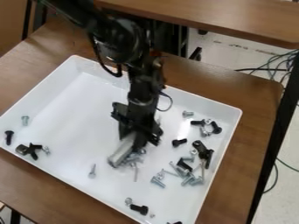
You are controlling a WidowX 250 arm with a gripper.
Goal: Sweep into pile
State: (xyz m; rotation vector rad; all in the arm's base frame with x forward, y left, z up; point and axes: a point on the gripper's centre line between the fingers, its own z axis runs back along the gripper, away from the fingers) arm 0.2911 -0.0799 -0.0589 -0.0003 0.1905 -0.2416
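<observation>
Black claw [132, 142] clamps a silvery bar [121, 152], the tray [38, 87] bare towards its upper-left rim.

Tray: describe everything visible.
The tray is white, shallow and apparently rectangular, with low raised walls and rounded visible corners; it looks like glossy plastic. It lies flat on a brown wood-look table, with its near end cut off by the picture's edge. Loose black and silvery bolts lie in it, densest toward the right. The gripper holds a grey bar over the middle; whether that touches the tray, I can't tell.

Brn wood-look tbl [260, 97] w/ a shallow wht rect. tray [70, 109] on top.
</observation>
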